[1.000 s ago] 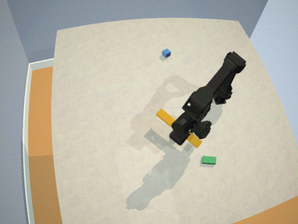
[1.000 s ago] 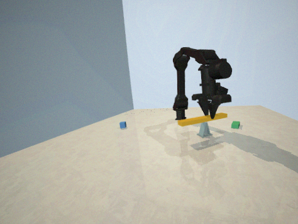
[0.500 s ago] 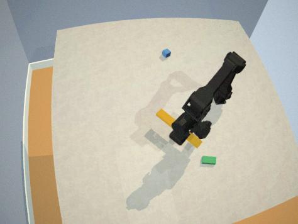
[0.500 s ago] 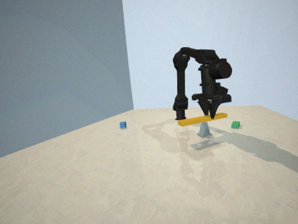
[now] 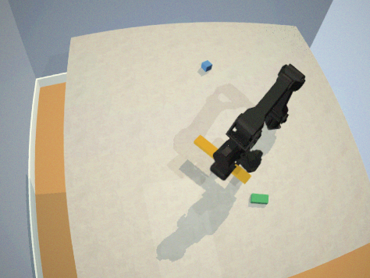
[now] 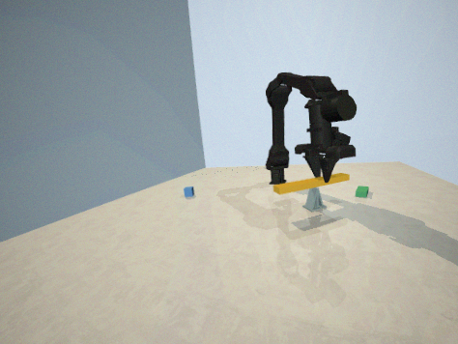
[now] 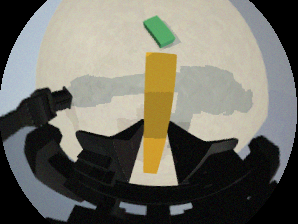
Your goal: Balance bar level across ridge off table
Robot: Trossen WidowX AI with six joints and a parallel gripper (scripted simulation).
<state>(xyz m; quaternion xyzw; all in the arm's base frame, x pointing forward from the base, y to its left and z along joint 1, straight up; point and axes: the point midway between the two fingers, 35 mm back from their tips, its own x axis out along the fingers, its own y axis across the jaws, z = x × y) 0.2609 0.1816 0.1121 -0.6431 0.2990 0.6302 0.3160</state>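
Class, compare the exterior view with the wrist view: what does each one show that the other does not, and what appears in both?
Only the exterior view shows the grey ridge under the bar, the blue cube and the whole arm, with both bar ends off the table. Only the wrist view looks along the bar's length from between the fingers. Both show the orange bar, the end effector shut on it, and the green block.

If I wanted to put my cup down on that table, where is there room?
Open table surface stretches from the blue cube toward the orange-edged side. It is crowded where the gripper holds the yellow bar over the grey ridge, with the green block close by.
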